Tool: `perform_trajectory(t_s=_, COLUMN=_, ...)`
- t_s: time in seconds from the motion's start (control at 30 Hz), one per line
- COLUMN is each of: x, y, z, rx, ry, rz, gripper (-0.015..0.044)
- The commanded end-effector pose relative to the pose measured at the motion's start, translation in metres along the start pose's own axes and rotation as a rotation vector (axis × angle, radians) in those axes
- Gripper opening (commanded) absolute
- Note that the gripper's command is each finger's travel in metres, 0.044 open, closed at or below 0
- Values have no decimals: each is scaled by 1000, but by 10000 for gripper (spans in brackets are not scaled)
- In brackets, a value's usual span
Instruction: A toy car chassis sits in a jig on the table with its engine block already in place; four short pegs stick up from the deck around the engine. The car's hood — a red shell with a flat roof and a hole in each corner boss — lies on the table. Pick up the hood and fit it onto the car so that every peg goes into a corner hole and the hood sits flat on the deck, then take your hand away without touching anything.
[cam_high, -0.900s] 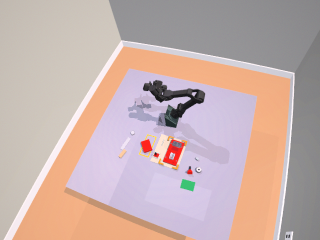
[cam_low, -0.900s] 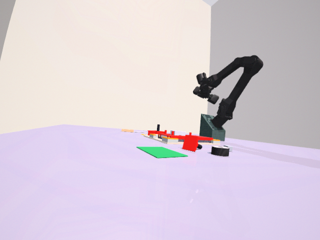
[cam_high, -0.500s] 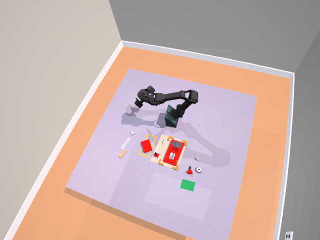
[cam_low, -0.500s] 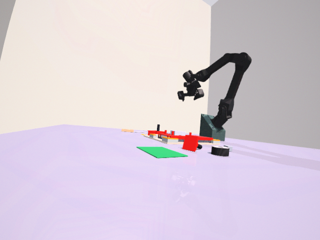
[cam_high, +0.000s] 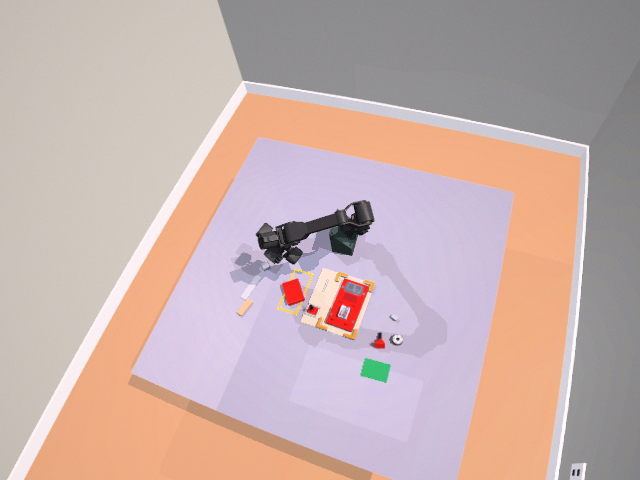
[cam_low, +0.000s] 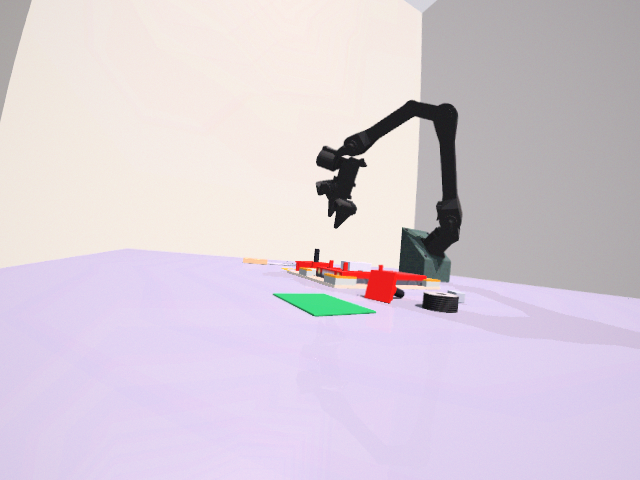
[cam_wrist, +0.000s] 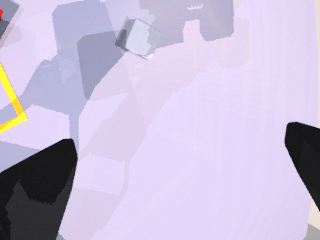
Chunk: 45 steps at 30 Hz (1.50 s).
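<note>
The red hood lies on the table inside a yellow outline, turned a little relative to it. The red chassis sits in the beige jig to the right of the hood in the top view, with the pale engine block on its deck. The pegs are too small to make out clearly. My gripper is open and empty, well above the table. In the top view it shows above and left of the hood. The hood is not recognisable in the exterior view.
A small pale block lies below the gripper. An orange block lies left of the outline. Beyond the jig are a red part, a dark wheel and a green plate.
</note>
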<state>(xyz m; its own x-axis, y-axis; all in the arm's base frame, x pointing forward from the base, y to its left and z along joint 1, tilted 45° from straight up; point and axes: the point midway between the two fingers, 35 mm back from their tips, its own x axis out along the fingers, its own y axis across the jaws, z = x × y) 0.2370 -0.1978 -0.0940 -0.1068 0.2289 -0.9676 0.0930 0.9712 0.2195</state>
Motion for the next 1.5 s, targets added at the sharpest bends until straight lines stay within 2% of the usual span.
perform_trajectory(t_s=0.0, x=7, y=43, z=32, rx=-317, ry=-30, rz=178, gripper=440)
perform_trajectory(t_s=0.17, x=13, y=111, z=69, rx=-743, ry=-129, rz=441, gripper=440)
perform_trajectory(t_s=0.27, x=14, y=129, z=77, rx=-851, ry=-172, rz=512, gripper=440)
perform_trajectory(t_s=1.47, x=38, y=140, z=76, rx=-850, ry=-172, rz=512, gripper=440)
